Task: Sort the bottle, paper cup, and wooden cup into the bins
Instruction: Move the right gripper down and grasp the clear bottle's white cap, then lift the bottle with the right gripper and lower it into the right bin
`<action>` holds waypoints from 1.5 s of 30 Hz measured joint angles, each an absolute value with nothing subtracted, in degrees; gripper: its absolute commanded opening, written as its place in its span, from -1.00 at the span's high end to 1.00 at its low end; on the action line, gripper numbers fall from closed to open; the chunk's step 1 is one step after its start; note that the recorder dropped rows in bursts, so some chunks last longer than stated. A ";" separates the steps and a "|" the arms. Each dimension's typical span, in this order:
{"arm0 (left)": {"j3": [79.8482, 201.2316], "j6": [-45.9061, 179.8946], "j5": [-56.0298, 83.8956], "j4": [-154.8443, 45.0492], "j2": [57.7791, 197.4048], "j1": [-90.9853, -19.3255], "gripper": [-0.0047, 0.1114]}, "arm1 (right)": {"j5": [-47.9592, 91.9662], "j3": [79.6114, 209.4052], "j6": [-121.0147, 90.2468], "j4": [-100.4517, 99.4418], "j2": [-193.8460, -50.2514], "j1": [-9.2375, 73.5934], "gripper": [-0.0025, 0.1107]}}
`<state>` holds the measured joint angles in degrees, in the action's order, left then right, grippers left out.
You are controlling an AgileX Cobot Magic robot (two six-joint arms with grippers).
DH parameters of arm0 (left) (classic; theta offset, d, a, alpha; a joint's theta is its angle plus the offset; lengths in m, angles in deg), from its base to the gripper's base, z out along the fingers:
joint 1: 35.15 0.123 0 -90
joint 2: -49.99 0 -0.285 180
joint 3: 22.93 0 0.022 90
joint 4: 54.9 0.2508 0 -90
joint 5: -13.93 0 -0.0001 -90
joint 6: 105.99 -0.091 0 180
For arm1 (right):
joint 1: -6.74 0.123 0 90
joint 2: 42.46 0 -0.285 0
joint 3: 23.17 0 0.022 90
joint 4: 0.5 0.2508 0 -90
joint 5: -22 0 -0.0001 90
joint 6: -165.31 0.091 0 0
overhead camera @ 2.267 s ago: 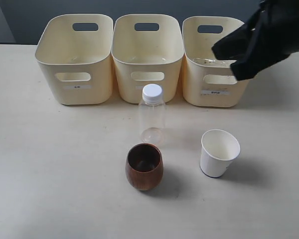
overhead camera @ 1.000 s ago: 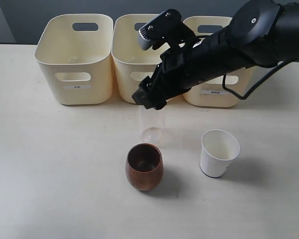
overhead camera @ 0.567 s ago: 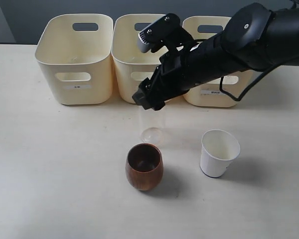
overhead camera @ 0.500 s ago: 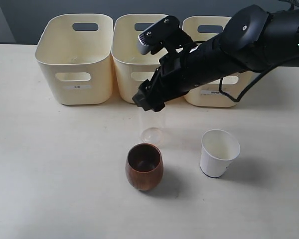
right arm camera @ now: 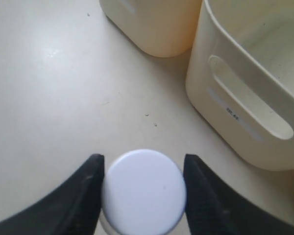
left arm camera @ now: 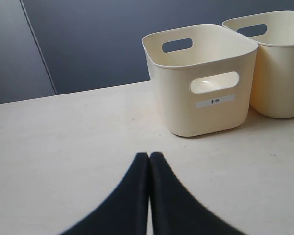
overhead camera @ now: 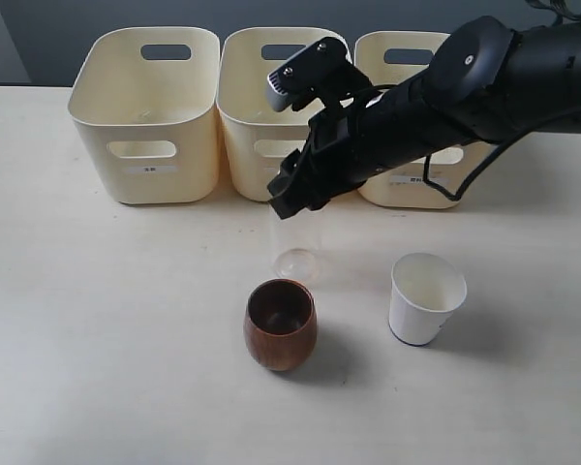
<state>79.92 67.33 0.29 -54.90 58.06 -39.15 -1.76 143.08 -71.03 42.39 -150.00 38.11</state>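
The right arm is encased in a smooth, hard black shell, with a thin black cable looping beneath it and a grey cylindrical part, perhaps a camera housing, near its wrist. Both the right pincer and left pincer have smooth, black, curved tapering fingers.
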 measured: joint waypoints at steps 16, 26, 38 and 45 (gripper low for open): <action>79.92 67.33 0.29 -54.90 58.06 -39.15 0.92 | 3.13 143.33 -71.60 38.50 -142.44 38.11 0.97; 79.92 67.33 0.29 -54.90 58.06 -39.15 0.92 | 4.02 148.00 -62.14 34.91 -127.02 34.99 0.97; 79.92 67.33 0.29 -54.90 58.06 -39.15 0.92 | -5.63 164.13 -35.80 7.96 -136.14 26.04 0.97; 79.92 67.33 0.29 -54.90 58.06 -39.15 0.92 | -13.30 177.71 -34.70 7.62 -151.35 22.79 0.97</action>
